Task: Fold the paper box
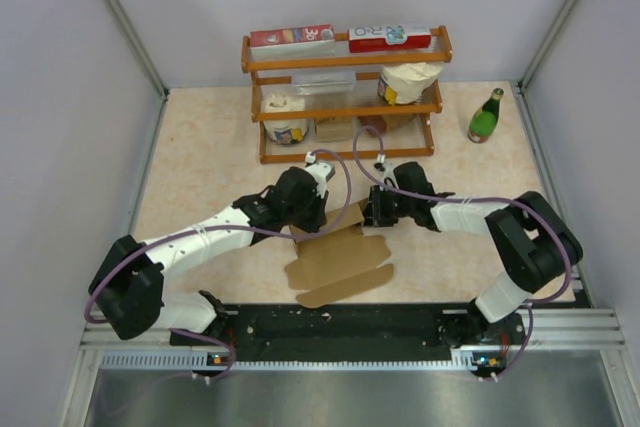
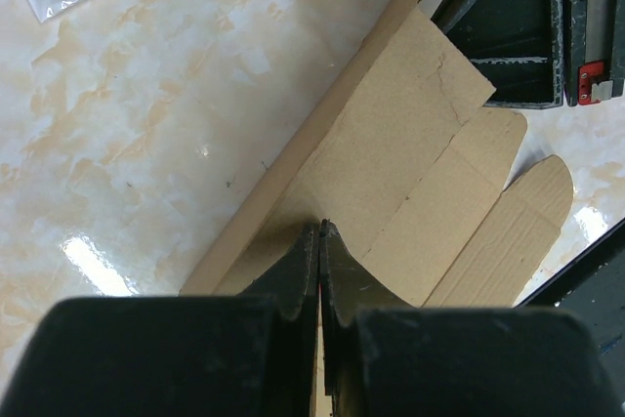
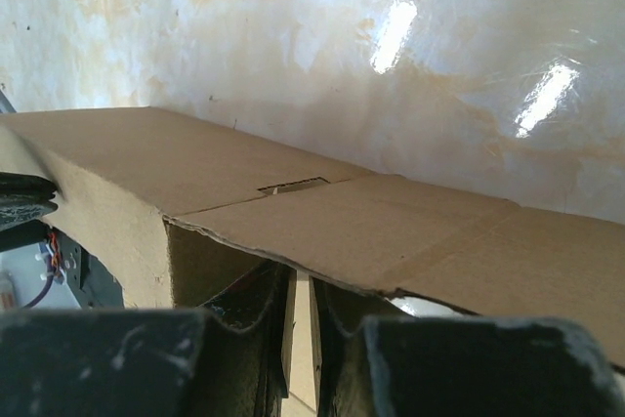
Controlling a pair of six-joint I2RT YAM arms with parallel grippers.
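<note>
Far edge of paper box (image 1: 338, 263) — hidden under left hand (image 1: 318, 215), right hand (image 1: 374, 210)

Plain brown paper box (image 1: 335, 262) on marbled beige table (image 1: 200, 157).

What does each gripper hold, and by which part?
The paper box: left gripper pinches a panel's edge, right gripper a flap under the fold.

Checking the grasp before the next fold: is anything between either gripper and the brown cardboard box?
Nothing visible. The left gripper is shut on an edge of the paper box, and the right gripper pinches one of its panels. The wooden shelf and green bottle stand farther back, apart from it.
</note>
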